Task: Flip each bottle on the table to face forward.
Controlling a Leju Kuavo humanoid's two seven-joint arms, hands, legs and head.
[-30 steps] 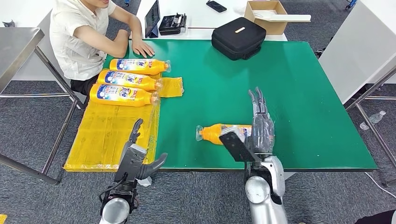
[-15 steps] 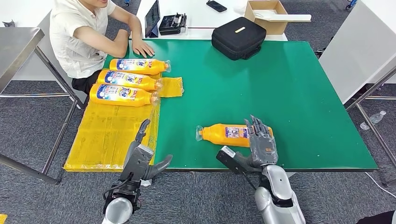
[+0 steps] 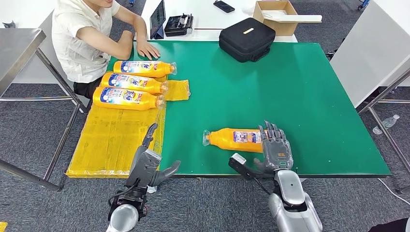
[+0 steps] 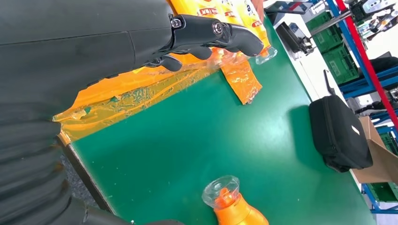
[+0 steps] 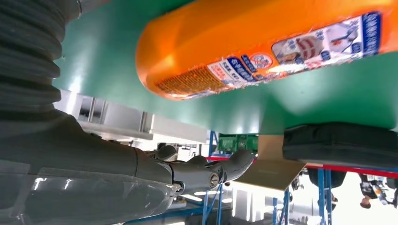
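The word 'Tide' can be made out for certain. The orange bottle low in the middle of the head view bears a white, blue and red label with small print too fine to read. The three bottles at the upper left carry blue and white labels with large lettering, reading 'Tide'. The black case at top centre shows a small yellow tag, unreadable.

Glossy orange plastic bottle lies on a matt green table.
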